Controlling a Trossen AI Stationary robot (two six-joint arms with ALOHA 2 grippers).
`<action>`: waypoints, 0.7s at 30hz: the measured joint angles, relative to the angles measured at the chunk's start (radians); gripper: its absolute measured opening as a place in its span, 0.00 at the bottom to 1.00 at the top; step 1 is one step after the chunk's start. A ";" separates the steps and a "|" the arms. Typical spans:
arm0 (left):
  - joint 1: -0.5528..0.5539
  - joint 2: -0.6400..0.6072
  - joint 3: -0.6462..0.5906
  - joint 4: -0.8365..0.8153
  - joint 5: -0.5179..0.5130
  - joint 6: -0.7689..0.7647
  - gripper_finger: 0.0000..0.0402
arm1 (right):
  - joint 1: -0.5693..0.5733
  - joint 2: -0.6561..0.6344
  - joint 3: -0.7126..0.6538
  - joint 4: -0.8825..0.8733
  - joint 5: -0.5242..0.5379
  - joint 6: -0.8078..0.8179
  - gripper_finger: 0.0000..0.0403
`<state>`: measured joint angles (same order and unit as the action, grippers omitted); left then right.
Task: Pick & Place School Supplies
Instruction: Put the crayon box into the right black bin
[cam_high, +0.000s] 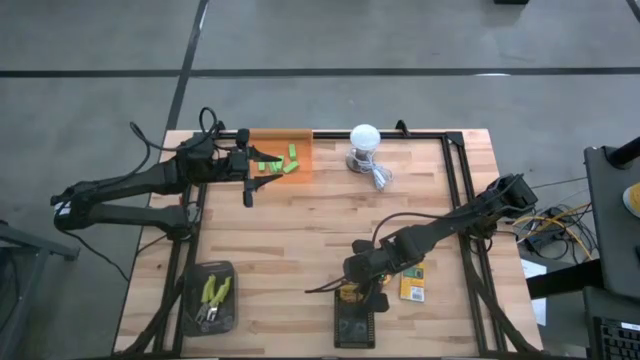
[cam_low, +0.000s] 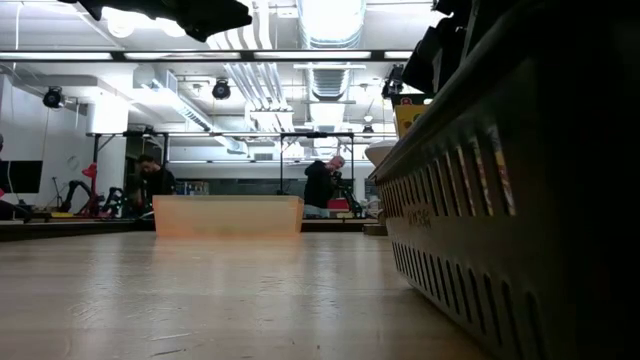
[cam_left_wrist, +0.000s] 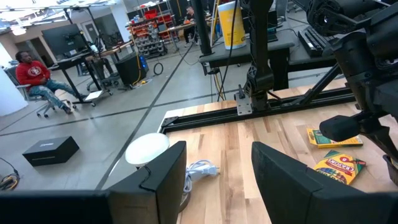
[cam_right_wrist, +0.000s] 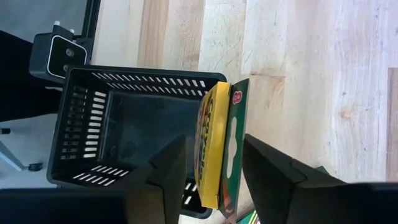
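While crayon box (cam_right_wrist: 217, 146) stands on edge between parted fingers of right gripper (cam_right_wrist: 211, 177) over black basket (cam_right_wrist: 81, 134): light, stiff, slick cardboard; pinch flat faces. Left gripper (cam_left_wrist: 217, 180) open, empty.

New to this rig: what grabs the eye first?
The right gripper at the table's near edge, jaws parting around an upright crayon box over the black slotted basket. Next, the orange tray of green blocks at the far edge, beside the open left gripper.
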<state>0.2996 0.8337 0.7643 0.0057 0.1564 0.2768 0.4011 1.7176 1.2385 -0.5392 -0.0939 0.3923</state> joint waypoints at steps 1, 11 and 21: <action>0.000 0.000 0.000 0.000 0.000 0.000 0.47 | 0.000 0.000 0.000 0.000 0.000 0.000 0.37; 0.000 0.000 0.000 0.000 0.000 0.000 0.47 | 0.000 0.000 0.000 0.000 0.006 0.011 0.42; 0.000 0.000 0.000 0.000 0.000 0.000 0.47 | 0.000 0.000 0.000 -0.002 0.046 0.064 0.55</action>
<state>0.2996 0.8337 0.7643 0.0056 0.1563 0.2768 0.4007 1.7176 1.2385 -0.5407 -0.0479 0.4561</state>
